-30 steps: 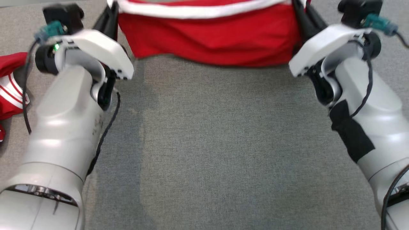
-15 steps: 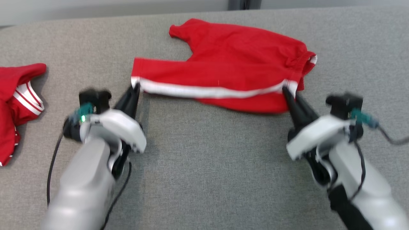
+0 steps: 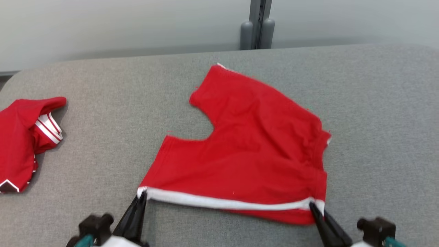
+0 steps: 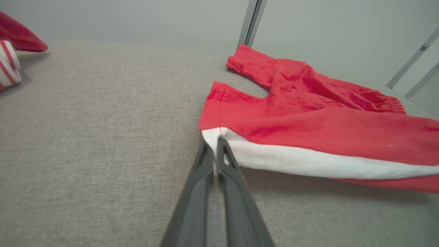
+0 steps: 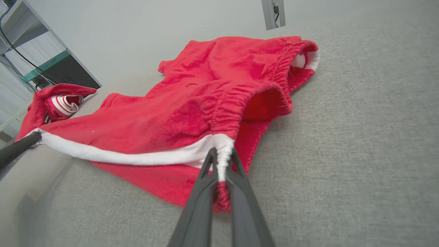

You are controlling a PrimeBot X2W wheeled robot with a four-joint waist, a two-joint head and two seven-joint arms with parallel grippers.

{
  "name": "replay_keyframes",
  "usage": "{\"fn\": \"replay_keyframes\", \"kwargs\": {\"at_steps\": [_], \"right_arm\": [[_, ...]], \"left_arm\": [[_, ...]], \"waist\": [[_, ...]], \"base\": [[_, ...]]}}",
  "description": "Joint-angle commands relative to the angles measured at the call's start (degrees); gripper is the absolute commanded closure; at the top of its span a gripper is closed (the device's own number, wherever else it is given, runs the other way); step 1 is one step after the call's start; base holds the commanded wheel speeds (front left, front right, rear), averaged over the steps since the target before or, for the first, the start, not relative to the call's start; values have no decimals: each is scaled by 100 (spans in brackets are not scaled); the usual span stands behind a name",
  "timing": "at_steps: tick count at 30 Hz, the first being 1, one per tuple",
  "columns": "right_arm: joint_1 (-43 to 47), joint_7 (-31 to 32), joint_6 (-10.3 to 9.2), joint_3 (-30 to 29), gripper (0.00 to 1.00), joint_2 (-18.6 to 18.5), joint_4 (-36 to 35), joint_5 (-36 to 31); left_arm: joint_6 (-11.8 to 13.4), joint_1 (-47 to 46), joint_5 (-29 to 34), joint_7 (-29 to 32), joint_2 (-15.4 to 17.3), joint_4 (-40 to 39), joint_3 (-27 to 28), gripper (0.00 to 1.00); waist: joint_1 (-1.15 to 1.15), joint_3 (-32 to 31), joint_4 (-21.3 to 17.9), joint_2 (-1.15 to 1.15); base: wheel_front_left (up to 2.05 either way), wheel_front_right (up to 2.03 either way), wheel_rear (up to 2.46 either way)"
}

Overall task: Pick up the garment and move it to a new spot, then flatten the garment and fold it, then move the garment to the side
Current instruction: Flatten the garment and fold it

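Softly creased red shorts (image 3: 247,154) lie on a woven grey surface (image 3: 103,137).

The garment (image 3: 247,161) was red with a white band along one edge, on a grey surface (image 3: 103,113). A second garment (image 3: 20,144) was red with red-and-white striped trim. The left gripper (image 4: 215,145) and right gripper (image 5: 221,154) were dark grey.
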Motion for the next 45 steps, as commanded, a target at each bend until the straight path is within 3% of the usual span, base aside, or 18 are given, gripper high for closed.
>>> {"fn": "replay_keyframes", "kwargs": {"at_steps": [1,7,11,20,24,30,45], "right_arm": [[309,-1,2,-64,100,0,-170,-94],[1254,0,2,-249,100,93,-693,-197],[1439,0,2,-320,100,150,-898,-270],[914,105,2,-528,100,471,-899,-136],[407,223,2,-785,100,636,-938,-43],[-266,187,2,-1243,100,761,-863,-259],[-1537,67,2,-1218,100,772,-250,-95]], "left_arm": [[183,346,-81,56,84,-373,106,100],[749,1487,-227,410,202,-1849,311,100],[961,1754,-243,684,302,-2562,387,100],[662,799,-382,1408,572,-2870,280,100],[345,-260,-384,1694,672,-2518,215,100],[-10,-1895,-328,1980,547,-1553,6,100],[-369,-4825,-206,1729,-213,1841,-517,100]], "waist": [[0,-128,-59,0],[0,-303,-99,0],[0,-295,-122,0],[0,20,-164,0],[0,346,-212,0],[0,797,-396,0],[0,1598,-899,0]], "base": [[0,0,0],[0,0,0],[0,0,0],[0,0,0],[0,0,0],[0,0,0],[0,0,0]]}}
